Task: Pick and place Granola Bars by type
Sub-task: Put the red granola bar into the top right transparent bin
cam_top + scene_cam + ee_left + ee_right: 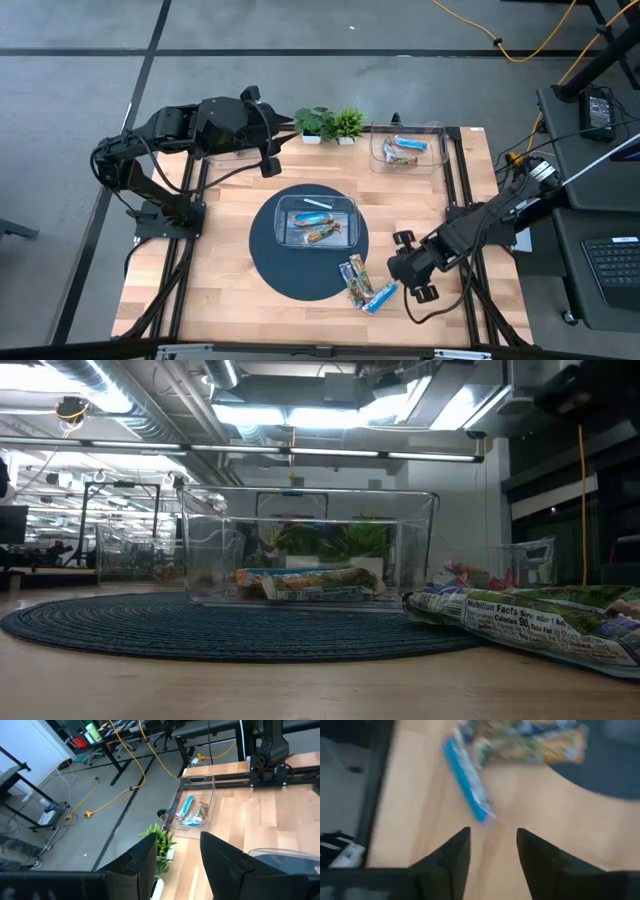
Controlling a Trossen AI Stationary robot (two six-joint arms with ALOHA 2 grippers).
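Loose granola bars lie flat at the mat's near right edge: multicoloured ones [354, 277] and a bright blue one [381, 297], also seen as blue bar [469, 782] and multicoloured bars [530, 742]. My right gripper [396, 268] [492, 845] is open, just right of them, with the blue bar ahead of its fingers. A clear bin [318, 222] on the round mat holds a blue and an orange-brown bar. A far bin [407, 148] [192, 810] holds blue bars. My left gripper [283, 135] [175, 855] is open, raised near the plants.
The dark round mat [268, 250] [150, 622] lies mid-table. Two small potted plants [330, 123] stand at the far edge between the arms. Dark rails [455, 190] run along both table sides. In the low view the centre bin [310, 550] and loose bars [540, 620] show.
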